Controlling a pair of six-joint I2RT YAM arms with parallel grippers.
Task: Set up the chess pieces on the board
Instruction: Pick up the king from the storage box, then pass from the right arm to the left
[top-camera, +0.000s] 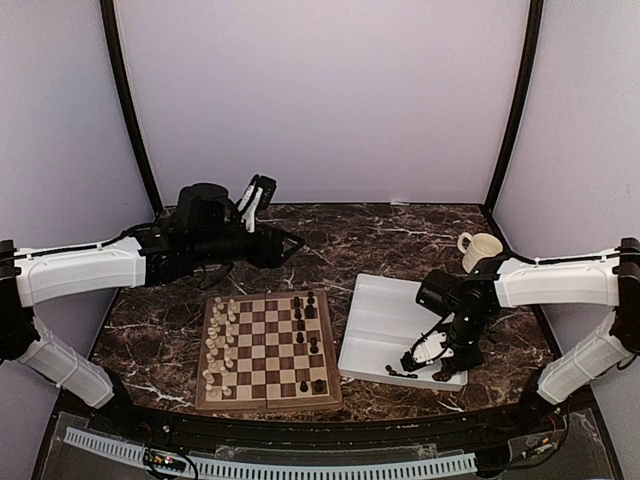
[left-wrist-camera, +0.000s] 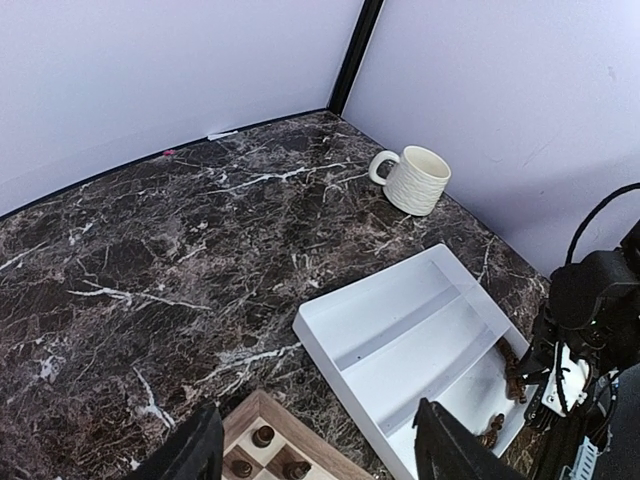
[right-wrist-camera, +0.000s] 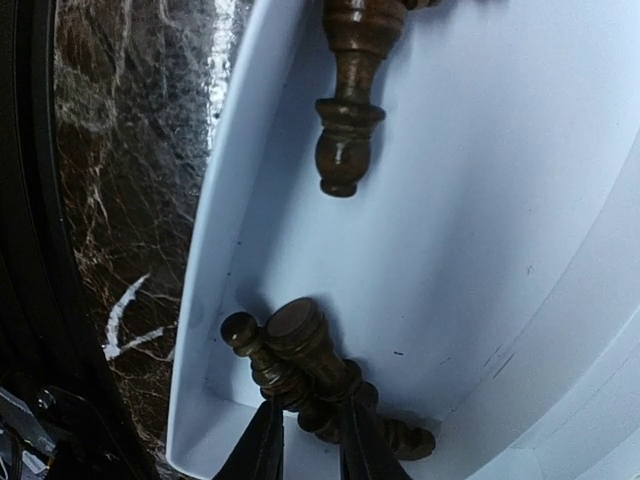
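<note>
Evidently the setting-up is partly done. The board (top-camera: 268, 404) lies on the marble table (top-camera: 400, 240) in front of the arms. The cream pieces (top-camera: 220, 340) are ranked in two files along its left side. That side is judged complete or nearly so, though the men are too small to be counted. On the opposite side only some of the dark pieces (top-camera: 314, 346) are stood, and they are spread unevenly over the two right-hand files. Some of those squares are bare. The rest of the dark set that can be seen is lying loose at the near end of the white tray (top-camera: 375, 310), just right of the board. The right gripper (right-wrist-camera: 312, 445) is lowered into that near corner. Its jaws are drawn narrow on either side of two dark men lying together, and a pinch on them is yet to be made, with nothing raised off the tray floor. The left gripper (left-wrist-camera: 320, 455) is held released and empty above the table behind the board. By this reckoning, about a quarter of the work is left: the tray's dark men are to be carried across and stood up.
</note>
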